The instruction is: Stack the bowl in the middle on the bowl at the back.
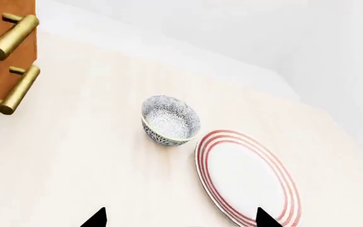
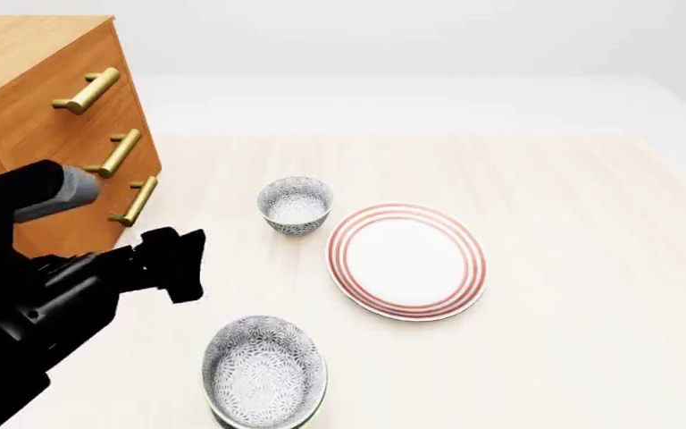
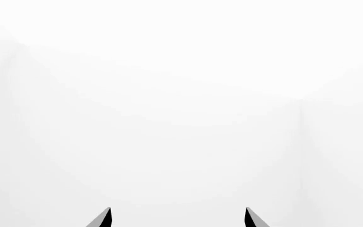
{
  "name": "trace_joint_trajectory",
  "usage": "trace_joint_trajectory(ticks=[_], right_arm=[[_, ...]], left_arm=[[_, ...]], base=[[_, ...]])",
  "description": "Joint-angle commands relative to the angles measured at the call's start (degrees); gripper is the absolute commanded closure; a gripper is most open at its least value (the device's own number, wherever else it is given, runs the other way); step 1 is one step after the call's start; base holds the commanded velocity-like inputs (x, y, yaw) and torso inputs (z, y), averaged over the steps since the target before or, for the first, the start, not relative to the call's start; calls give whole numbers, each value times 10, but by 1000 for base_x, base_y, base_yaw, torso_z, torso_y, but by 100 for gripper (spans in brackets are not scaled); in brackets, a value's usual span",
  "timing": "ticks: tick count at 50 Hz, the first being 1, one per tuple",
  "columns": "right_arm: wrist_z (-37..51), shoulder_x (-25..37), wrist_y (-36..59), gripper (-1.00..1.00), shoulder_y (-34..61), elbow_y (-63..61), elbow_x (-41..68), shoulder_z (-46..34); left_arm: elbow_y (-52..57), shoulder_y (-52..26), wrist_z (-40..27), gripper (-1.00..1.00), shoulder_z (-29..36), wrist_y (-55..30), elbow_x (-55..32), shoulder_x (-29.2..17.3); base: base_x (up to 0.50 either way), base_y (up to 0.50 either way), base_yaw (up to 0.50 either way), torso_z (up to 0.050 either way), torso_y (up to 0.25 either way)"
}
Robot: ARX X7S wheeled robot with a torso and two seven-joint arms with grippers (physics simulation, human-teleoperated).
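The bowl at the back [image 2: 296,204] is small and speckled grey and white, and stands upright left of the plate; it also shows in the left wrist view [image 1: 168,120]. The bowl at the front [image 2: 263,371] is a look-alike near the head view's lower edge, with a darker rim just under its near side. My left gripper [image 2: 186,264] hovers open between the two bowls, to their left, holding nothing; its tips [image 1: 181,220] point toward the back bowl. My right gripper [image 3: 177,217] is open before blank white and is absent from the head view.
A wide white plate with red rings [image 2: 406,259] lies right of the back bowl, its edge close to my left gripper's tip [image 1: 247,177]. A wooden drawer cabinet with brass handles [image 2: 33,98] stands at the left. The pale wooden table [image 2: 581,295] stretches to the right.
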Motion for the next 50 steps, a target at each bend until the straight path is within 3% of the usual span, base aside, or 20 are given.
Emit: trace_joint_trajectory(ticks=[1, 9, 16, 19, 23, 26, 29, 41, 50], right_arm=[[0, 6, 0, -100, 51, 0, -65, -120], [0, -7, 0, -100, 126, 0, -182, -325], [0, 6, -1, -100, 106, 0, -182, -324], [0, 74, -78, -100, 139, 0, -198, -378], [0, 194, -213, -100, 246, 0, -208, -512], [0, 262, -293, -100, 389, 0, -200, -662], [0, 300, -338, -100, 505, 0, -179, -764], [0, 402, -397, -100, 855, 0, -74, -1012], [0, 441, -385, -100, 884, 0, -28, -996]], left_arm=[[113, -5, 137, -100, -139, 5, 128, 4], [142, 36, 151, -100, -217, 20, 114, -16], [154, 74, 136, -100, -272, 28, 70, -45], [151, 76, 115, -100, -281, 39, 38, -64], [144, 58, 79, -100, -270, 62, 1, -93], [140, 39, 59, -100, -260, 79, -21, -113], [135, 29, 51, -100, -258, 86, -30, -128], [114, 18, 57, -100, -251, 87, -2, -131], [107, 25, 59, -100, -253, 86, 11, -126]], base=[[0, 0, 0, 0, 0], [0, 0, 0, 0, 0], [0, 0, 0, 0, 0], [0, 0, 0, 0, 0], [0, 0, 0, 0, 0], [0, 0, 0, 0, 0], [0, 0, 0, 0, 0], [0, 0, 0, 0, 0], [0, 0, 0, 0, 0]])
